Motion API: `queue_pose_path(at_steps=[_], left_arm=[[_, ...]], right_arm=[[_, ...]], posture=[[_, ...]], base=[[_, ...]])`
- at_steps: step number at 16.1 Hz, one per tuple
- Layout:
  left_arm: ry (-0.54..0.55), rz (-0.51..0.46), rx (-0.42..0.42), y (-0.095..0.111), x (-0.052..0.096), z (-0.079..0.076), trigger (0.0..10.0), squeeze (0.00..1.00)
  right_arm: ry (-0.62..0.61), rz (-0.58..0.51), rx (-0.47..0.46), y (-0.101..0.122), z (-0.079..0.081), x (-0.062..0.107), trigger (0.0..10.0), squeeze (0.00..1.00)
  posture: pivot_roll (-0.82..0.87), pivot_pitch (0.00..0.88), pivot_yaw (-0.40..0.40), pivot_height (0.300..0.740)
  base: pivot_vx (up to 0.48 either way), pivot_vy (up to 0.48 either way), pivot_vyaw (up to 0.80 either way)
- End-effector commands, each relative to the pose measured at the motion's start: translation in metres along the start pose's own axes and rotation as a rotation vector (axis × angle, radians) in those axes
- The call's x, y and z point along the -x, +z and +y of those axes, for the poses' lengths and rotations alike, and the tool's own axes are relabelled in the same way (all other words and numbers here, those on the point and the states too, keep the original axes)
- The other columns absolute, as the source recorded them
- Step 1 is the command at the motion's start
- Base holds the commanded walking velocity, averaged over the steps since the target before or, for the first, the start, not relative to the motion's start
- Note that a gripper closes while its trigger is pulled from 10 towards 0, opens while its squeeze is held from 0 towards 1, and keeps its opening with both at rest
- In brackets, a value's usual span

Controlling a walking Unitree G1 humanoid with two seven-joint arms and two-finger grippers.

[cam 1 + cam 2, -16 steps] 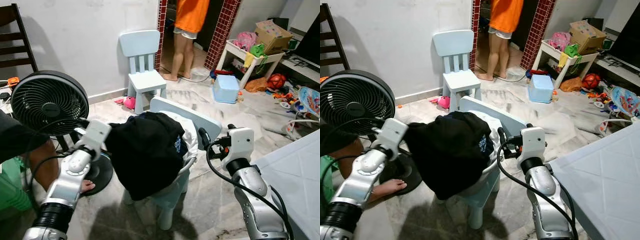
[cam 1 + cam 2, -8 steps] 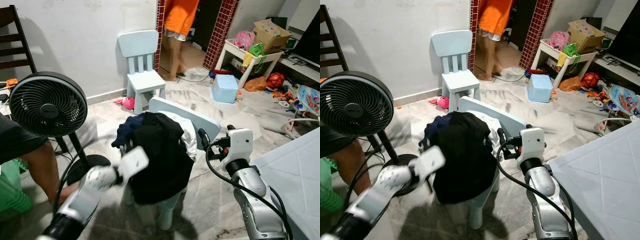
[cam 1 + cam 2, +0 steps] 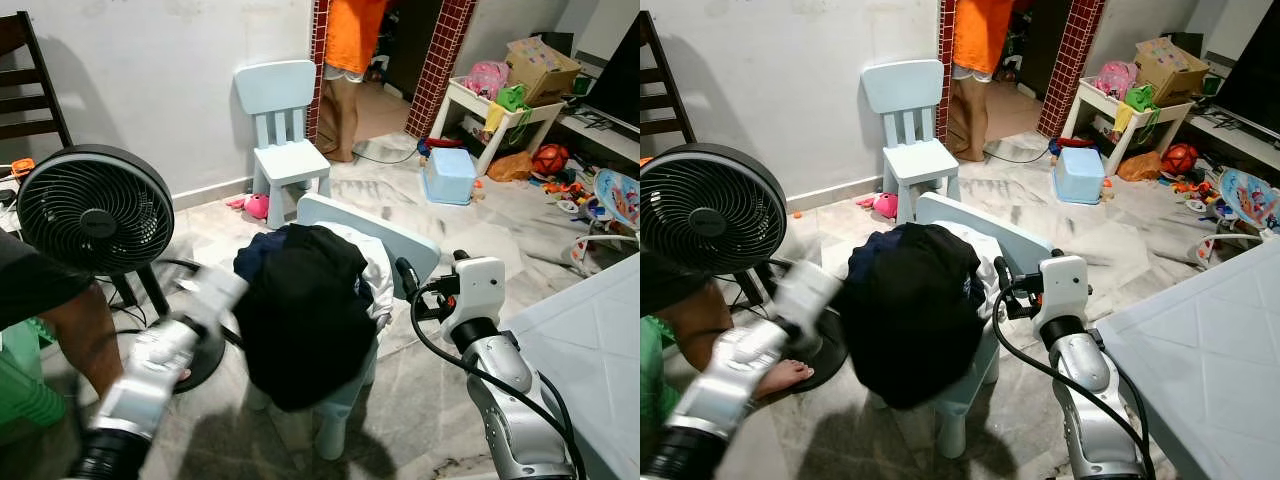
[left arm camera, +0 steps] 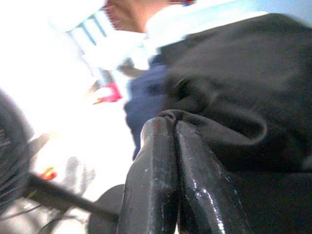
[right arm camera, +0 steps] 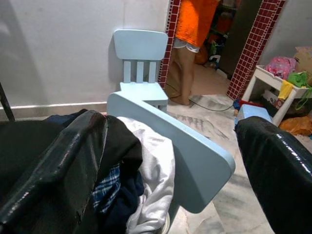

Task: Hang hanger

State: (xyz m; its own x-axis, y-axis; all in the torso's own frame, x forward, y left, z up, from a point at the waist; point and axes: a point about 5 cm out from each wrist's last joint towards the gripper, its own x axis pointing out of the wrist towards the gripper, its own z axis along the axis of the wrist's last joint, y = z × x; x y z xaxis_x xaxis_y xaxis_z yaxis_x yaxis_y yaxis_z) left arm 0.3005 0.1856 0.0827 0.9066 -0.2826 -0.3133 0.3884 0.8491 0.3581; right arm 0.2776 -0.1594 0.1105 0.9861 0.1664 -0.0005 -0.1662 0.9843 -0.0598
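- left claw (image 4: 173,127) is pinched closed on the black garment (image 3: 300,310) heaped over the pale blue child's chair (image 3: 385,240).
- right claw (image 5: 170,161) hovers beside the chair back, fingers (image 5: 278,161) spread wide.

Black garment (image 3: 300,310) droops over the pale blue chair (image 3: 385,240), bunched.

Setting: a lived-in family home. Indicators: marble-tile floor (image 3: 400,210), two child-size pale-blue chairs (image 3: 283,125), scattered toys (image 3: 553,163), a cardboard box (image 3: 543,68), a standing fan (image 3: 97,212), and clothes (image 3: 305,300) piled on the nearer chair.
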Motion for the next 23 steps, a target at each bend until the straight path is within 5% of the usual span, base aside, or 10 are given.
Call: queue_pose_path(at_steps=[1, 11, 15, 20, 23], left_arm=[[-0.01, -0.006, -0.003, 0.005, -0.005, 0.0, 0.0, 0.0], [0.014, -0.145, 0.034, 0.028, -0.011, -0.014, 0.0, 0.0], [0.144, -0.248, 0.114, 0.035, 0.0, -0.011, 0.0, 0.0], [0.165, -0.205, 0.111, 0.025, 0.003, -0.003, 0.0, 0.0], [0.052, -0.102, 0.066, 0.017, 0.001, -0.002, 0.0, 0.0]], right_arm=[[-0.001, 0.005, 0.006, -0.001, -0.002, -0.003, 10.0, 0.0], [0.003, -0.013, 0.009, 0.002, -0.002, -0.003, 10.0, 0.0], [-0.004, -0.056, -0.02, 0.008, -0.002, -0.007, 10.0, 0.0], [-0.004, -0.084, -0.037, 0.014, -0.001, -0.014, 10.0, 0.0], [-0.005, -0.072, -0.052, 0.01, -0.001, -0.014, 10.0, 0.0]], posture=[[-0.06, 0.0, -0.083, 0.74], [-0.06, 0.0, -0.078, 0.74], [-0.05, 0.0, -0.068, 0.74], [-0.03, 0.0, -0.078, 0.74], [-0.02, 0.0, -0.083, 0.74]], base=[[0.0, 0.0, 0.0], [0.0, 0.0, 0.0], [0.0, 0.0, 0.0], [0.0, 0.0, 0.0], [0.0, 0.0, 0.0]])
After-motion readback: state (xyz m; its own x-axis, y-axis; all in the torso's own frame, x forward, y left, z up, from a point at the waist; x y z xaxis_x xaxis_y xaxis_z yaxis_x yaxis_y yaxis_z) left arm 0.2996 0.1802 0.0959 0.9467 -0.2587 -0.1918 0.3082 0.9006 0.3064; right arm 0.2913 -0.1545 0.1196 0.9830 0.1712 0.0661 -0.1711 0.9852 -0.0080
